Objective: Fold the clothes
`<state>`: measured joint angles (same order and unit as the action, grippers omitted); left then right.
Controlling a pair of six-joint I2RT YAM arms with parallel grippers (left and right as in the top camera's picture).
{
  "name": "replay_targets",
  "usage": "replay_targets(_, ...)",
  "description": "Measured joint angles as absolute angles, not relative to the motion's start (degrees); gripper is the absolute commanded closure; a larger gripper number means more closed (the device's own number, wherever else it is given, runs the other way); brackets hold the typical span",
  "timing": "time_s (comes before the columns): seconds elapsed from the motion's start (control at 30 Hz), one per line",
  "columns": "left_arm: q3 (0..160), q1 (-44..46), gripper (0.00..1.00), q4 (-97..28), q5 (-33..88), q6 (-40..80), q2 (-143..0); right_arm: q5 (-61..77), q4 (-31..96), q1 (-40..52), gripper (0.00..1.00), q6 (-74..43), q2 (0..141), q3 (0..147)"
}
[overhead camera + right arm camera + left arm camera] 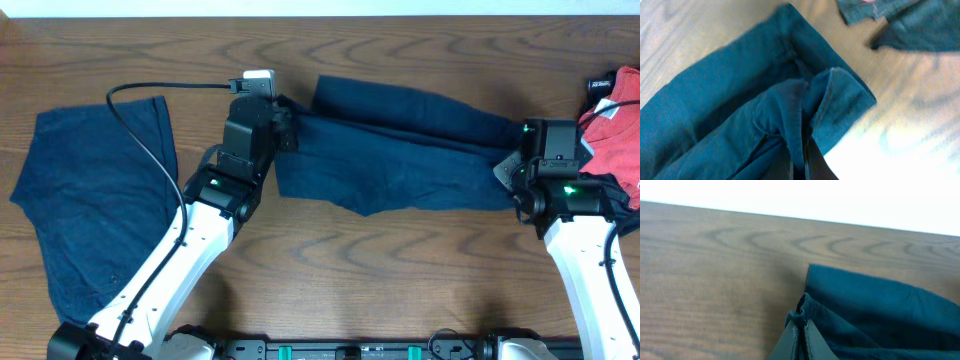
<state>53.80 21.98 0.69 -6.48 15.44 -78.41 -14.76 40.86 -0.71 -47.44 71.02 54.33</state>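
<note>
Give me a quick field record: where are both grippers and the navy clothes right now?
left gripper: shut on the left end of the long wrinkled navy-blue cloth garment
right gripper: shut on that garment's right end
held garment: lying across the brown wooden table between both grippers
second garment: flat navy-blue cloth garment at far left, no gripper on it
other: red cloth at the right edge

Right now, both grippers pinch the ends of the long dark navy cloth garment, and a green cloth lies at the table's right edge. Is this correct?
Not quite: the cloth at the right edge is red, not green, as the overhead view shows. The left gripper and right gripper do pinch the ends of the navy garment.
</note>
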Motion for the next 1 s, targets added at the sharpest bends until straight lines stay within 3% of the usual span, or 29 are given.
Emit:
replay_targets(0.27,54.1,22.0,0.94,8.9,-9.7,11.5,-82.3,-15.0,30.3,-0.8,0.99,-36.8,71.3,54.3)
replay_targets(0.73,54.2,22.0,0.94,21.4,-11.8,8.7,-92.6,-15.6,24.6,-0.9,0.98,-33.9,81.8,54.4)
replay_targets(1.0,54.2,22.0,0.94,24.3,-14.4,6.6,-92.6,-15.7,10.9,-0.9,0.98,-29.8,82.1,54.4)
